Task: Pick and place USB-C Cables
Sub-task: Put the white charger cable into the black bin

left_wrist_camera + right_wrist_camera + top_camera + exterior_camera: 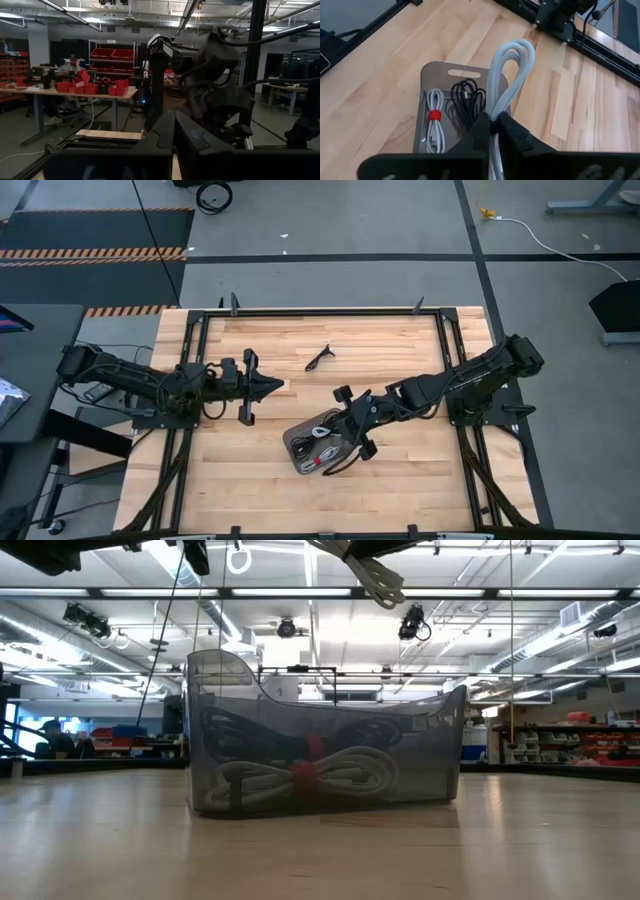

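Right end effector: it hangs above the grey tray, and its two dark fingers are pressed together on a white cable. The cable loop stands out past the fingertips, above the tray.
Held cable: pale grey-white, folded into a long loop. In the low view it hangs at the top of the picture, over the tray and not touching it.
Tray: a grey, half-clear box with a handle slot, directly below the right end effector, standing on the wooden table.
Cables in the tray: a white coil tied with a red band lies below and to one side of the fingers; a black coil lies next to it, nearer to the held cable. In the low view the white coil with the red band lies on the tray floor.
Loose cable: one small black cable lies on the table, well apart from the right end effector, between the two arms.
Left end effector: its fingers are fully closed with nothing between them. It waits over the left part of the table, away from the tray.
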Tool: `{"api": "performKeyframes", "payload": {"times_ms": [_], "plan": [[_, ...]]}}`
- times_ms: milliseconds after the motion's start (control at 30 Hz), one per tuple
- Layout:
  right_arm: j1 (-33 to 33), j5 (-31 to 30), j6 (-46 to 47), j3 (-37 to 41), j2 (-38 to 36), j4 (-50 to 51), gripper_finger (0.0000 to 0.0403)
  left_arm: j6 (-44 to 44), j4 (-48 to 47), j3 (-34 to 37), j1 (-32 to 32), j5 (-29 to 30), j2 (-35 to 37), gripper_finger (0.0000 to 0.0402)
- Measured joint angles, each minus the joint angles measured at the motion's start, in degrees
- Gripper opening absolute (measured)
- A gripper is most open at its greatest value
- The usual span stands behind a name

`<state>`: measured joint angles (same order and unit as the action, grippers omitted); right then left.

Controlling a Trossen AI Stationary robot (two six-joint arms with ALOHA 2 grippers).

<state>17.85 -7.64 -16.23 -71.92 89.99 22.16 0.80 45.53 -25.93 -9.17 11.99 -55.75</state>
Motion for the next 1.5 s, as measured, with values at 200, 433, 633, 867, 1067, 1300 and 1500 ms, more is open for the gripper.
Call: {"api": "performKeyframes", "payload": {"times_ms": [200,433,633,867,1067,1300,1500], "plan": [[-0.4,1.2,-0.5,0.0,5.8,-1.6,0.0019,0.0,0.2,0.0,0.0,0.0,0.0,0.0011],[-0.3,1.5,-1.5,0.0,12.3,-5.5,0.0018,-0.2,0.0,0.0,0.0,0.0,0.0,0.0011],[-0.3,2.0,-1.5,0.0,13.1,-5.2,0.0019,-0.7,0.0,0.0,0.0,0.0,0.0,0.0011],[-0.3,5.3,-1.1,0.0,13.8,-3.6,0.0019,-1.5,0.1,0.0,0.0,0.0,0.0,0.0011],[-0.3,4.8,-0.4,0.1,15.0,-3.1,0.002,-1.4,0.3,0.0,0.0,0.0,0.0,0.0011],[-0.3,4.8,-0.4,0.1,15.0,-3.1,0.002,-1.4,0.1,0.0,0.0,0.0,0.0,0.0011],[-0.3,4.8,0.3,0.1,15.0,-2.3,0.0021,-1.4,0.1,0.0,0.0,0.0,0.0,0.0011]]}}
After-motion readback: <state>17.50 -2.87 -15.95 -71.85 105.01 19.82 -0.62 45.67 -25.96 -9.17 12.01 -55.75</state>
